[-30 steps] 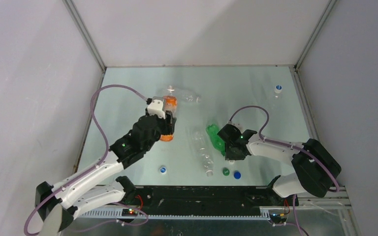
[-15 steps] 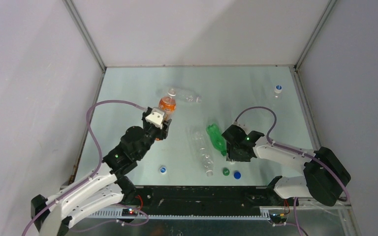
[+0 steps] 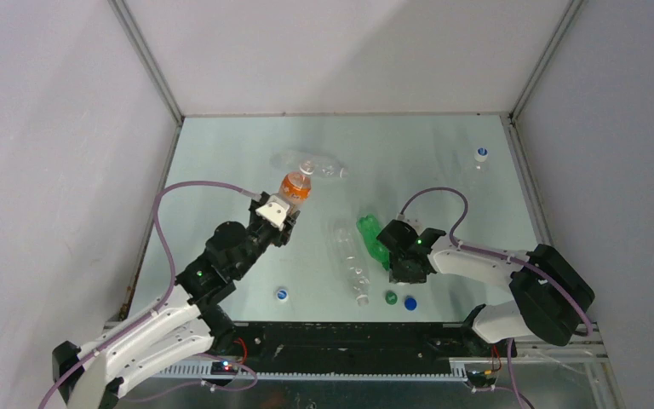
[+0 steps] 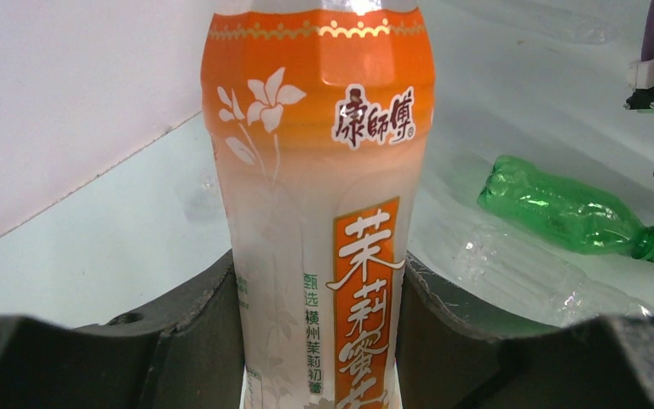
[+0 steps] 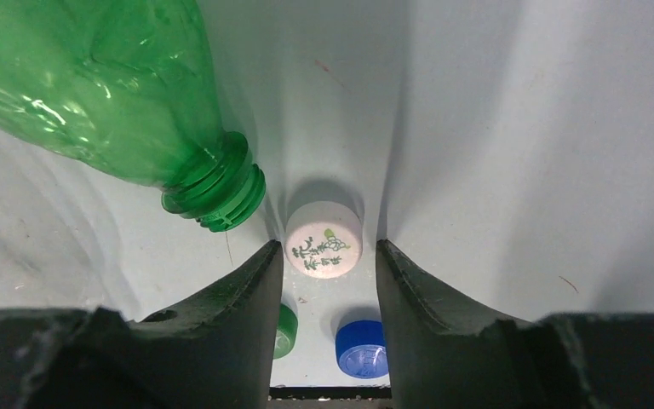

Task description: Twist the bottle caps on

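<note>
The orange bottle (image 4: 324, 213) is upright in the left gripper (image 4: 319, 298), whose fingers are closed against the lower part of its body, one on each side. A second ago the bottle was half hidden under that wrist. Since then the left gripper has turned, and from above we now see the bottle's shoulder and pale neck leaning away from the arm. Its base hangs well above the worktop, but we cannot tell whether the neck is bare.

The white cap (image 5: 324, 240) with green print lies flat on the worktop, just beside the open mouth of the green bottle (image 5: 111, 94), which lies on its side. The right gripper (image 5: 328, 251) is low over this cap, fingers parted and standing either side of it with a thin gap on each side, holding nothing. It has shifted only a little over the last second and has ended up straddling the cap.

We judge that one bottle is now presented for capping and that its likely cap is about to be picked up. The next move calls for closing on the cap's rim without nudging the green bottle's mouth, then carrying it across to the orange bottle.

Nearer the arm bases lie a green cap (image 5: 285, 331) and a blue cap (image 5: 362, 348). A blue-and-white cap (image 3: 282, 295) sits well apart to the left, and a clear bottle (image 3: 351, 256) lies beside the green one.
</note>
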Tool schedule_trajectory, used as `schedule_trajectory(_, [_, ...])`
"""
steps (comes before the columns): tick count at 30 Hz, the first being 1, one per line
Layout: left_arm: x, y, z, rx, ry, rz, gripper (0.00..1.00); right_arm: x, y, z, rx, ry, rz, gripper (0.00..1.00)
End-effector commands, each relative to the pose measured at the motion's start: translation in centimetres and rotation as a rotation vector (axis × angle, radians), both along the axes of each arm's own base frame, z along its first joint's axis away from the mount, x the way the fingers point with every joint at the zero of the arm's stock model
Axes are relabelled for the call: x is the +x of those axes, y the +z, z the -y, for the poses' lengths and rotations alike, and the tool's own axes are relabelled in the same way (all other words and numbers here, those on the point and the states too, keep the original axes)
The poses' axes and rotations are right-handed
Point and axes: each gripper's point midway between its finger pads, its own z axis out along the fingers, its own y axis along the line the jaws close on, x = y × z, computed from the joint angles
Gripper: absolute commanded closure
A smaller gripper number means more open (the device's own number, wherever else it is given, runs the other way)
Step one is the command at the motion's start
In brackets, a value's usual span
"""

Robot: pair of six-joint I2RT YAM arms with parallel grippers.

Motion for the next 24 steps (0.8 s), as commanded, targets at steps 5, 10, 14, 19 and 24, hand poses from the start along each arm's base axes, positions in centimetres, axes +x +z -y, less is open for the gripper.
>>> schedule_trajectory(5, [-0.1,1.1,0.9,0.017,-0.064,0.081,0.60,0.8,-0.8,-0.1,-0.015,-0.023,0.024,0.57])
schedule_trajectory(10, [-0.2,0.9,1.2,0.038,-0.087,0.089,0.60,0.8,-0.9,-0.1,-0.017,-0.022,0.021,0.64])
schedule_trajectory(14, [-0.5,0.5,1.3,0.060,-0.108,0.080,0.60,0.7,-0.7,-0.4,0.000,0.001,0.013,0.78])
schedule_trajectory(19, [-1.4,-0.3,2.5,0.128,-0.216,0.088,0.64,1.1,1.6,-0.7,0.046,0.041,0.067,0.94])
schedule_trajectory(24, [-1.3,-0.5,3.8,0.155,-0.274,0.087,0.66,1.9,6.0,-1.9,0.170,0.126,0.178,1.00])
